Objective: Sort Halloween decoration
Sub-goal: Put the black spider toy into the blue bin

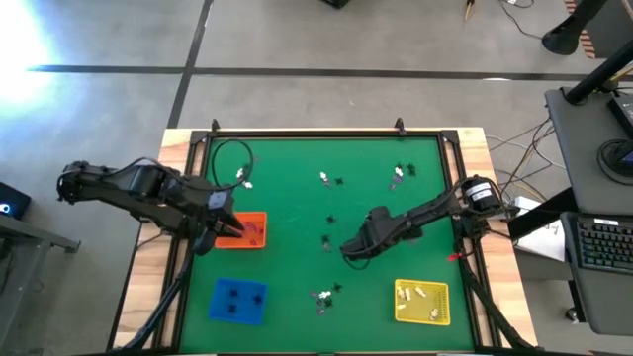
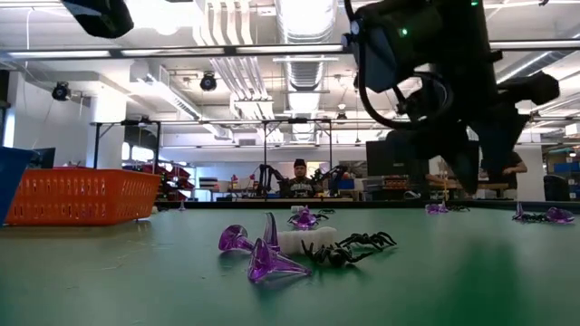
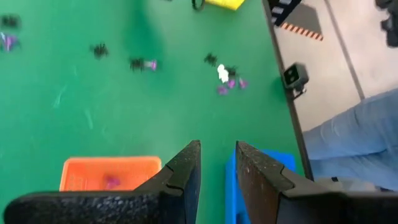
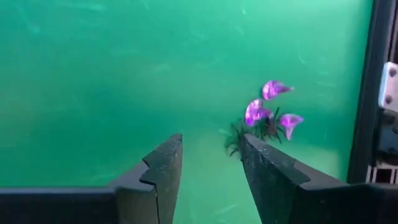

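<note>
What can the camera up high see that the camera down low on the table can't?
Only the high view shows the yellow tray holding white trinkets, and both arms whole, with the left gripper over the orange tray and the right gripper over bare mat.

Only the low view shows the trinkets' shapes up close: purple pieces, a black spider, a white piece, plus a person in the room behind.

Both show the orange tray and scattered trinkets on the green mat.

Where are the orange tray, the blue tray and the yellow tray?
orange tray (image 1: 255, 233): high view, on its floor.
blue tray (image 1: 238, 301): high view, on its floor.
yellow tray (image 1: 422, 303): high view, on its floor.
</note>
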